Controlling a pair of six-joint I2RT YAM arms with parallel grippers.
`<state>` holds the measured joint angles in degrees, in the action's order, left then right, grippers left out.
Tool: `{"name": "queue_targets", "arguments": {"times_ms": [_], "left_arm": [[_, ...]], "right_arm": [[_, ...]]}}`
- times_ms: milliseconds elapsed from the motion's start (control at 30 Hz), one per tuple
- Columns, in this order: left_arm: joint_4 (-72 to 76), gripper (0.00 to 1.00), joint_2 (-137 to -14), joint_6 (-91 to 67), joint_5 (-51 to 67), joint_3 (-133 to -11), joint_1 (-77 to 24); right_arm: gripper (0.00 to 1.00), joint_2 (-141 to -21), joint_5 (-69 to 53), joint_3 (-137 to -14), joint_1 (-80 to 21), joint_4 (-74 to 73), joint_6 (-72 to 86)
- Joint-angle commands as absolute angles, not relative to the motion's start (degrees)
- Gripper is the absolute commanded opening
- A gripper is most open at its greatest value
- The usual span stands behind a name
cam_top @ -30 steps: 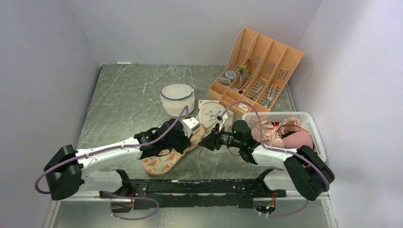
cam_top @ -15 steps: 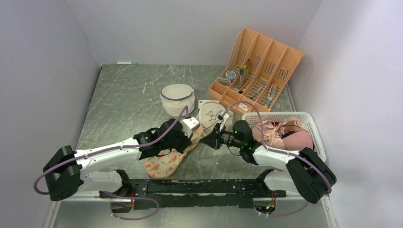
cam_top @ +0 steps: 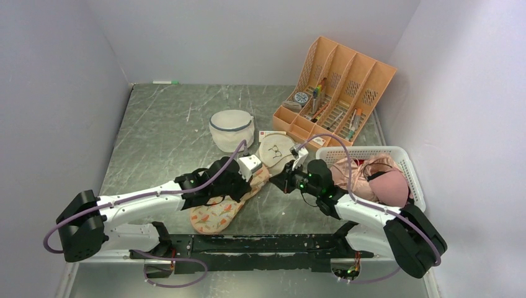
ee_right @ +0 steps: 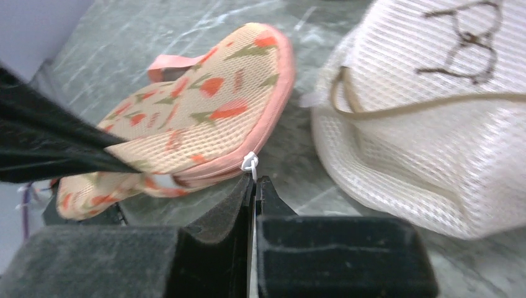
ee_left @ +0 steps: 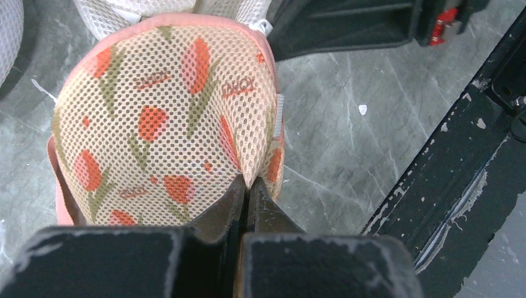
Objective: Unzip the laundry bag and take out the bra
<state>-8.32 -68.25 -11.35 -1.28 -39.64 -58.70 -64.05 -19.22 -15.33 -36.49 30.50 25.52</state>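
The laundry bag (cam_top: 224,208), beige mesh with orange-red print and pink zip edging, lies at the near middle of the table. My left gripper (cam_top: 240,186) is over it. In the left wrist view the left gripper (ee_left: 248,184) is shut on a fold of the laundry bag's mesh (ee_left: 161,118). My right gripper (cam_top: 280,180) is at the bag's right end. In the right wrist view the right gripper (ee_right: 254,179) is shut on the white zip pull (ee_right: 250,162) at the bag's (ee_right: 205,118) pink edge. The zip looks closed. The black bra is hidden.
A round cream bag with a glasses drawing (cam_top: 276,151) lies just behind the right gripper, also in the right wrist view (ee_right: 428,118). A white dome mesh bag (cam_top: 231,128), an orange organiser (cam_top: 335,93) and a white basket (cam_top: 360,149) of pink garments stand further back and right.
My right gripper has drawn back to the right and turned, and has closed at the bag's right end. The bag has shifted slightly to the right with it. The left gripper has stayed on the bag.
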Motion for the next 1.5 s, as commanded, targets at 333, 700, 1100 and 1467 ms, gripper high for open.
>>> {"name": "queue_targets", "arguments": {"times_ms": [333,700,1100,1467], "left_arm": [[-10.3,0.52,-71.0,-13.4,-3.4,-42.6,-59.9],[-7.6,0.81,-78.1,-25.3,-1.2,-50.1,-60.2],[-12.4,0.32,-84.1,-23.0,-7.7,-53.8,-60.7],[-15.7,0.07,-80.9,-6.7,-5.2,-52.5,-65.7]], "right_arm": [[0.0,-66.6,-17.4,-15.6,-35.9,30.7,26.2],[0.0,-60.8,-20.5,-13.8,-37.0,27.5,27.6],[0.0,-57.1,-21.0,-12.3,-38.0,25.5,28.4],[0.0,-61.7,-9.0,-15.4,-37.8,23.1,30.4]]}}
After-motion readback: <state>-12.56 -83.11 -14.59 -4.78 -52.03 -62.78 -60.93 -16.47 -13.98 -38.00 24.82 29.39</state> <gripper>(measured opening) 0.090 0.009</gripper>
